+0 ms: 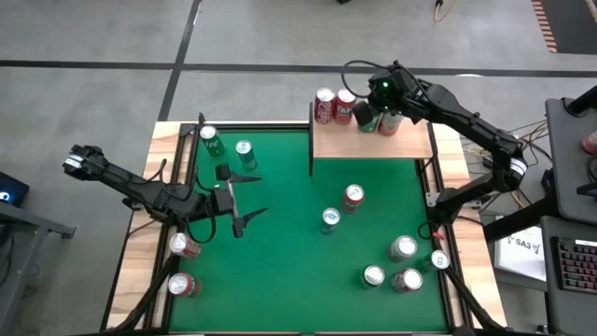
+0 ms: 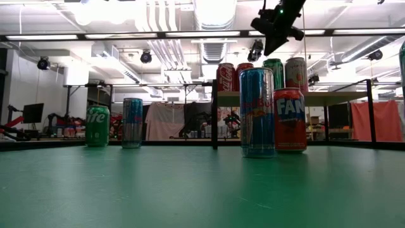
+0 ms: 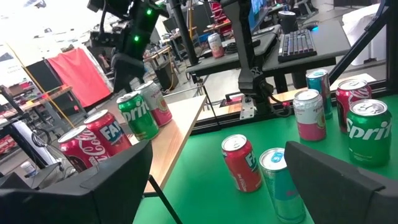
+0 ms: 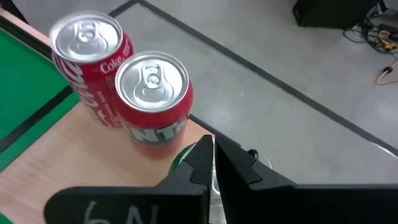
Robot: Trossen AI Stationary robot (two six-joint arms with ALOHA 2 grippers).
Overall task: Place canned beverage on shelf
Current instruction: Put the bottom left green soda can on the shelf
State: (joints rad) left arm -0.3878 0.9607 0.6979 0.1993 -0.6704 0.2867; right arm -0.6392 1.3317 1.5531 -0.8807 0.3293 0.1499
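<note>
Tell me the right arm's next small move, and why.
Probably move out over the table for another can. The right gripper hangs above the shelf with jaws shut on nothing, four cans already stand there, and a green can stands nearest.

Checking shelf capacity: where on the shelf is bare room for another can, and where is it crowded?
The shelf is crowded along its far edge: Coca-Cola can, Fanta can, green can and a fourth under the right gripper. The near strip and right end are bare.
</note>
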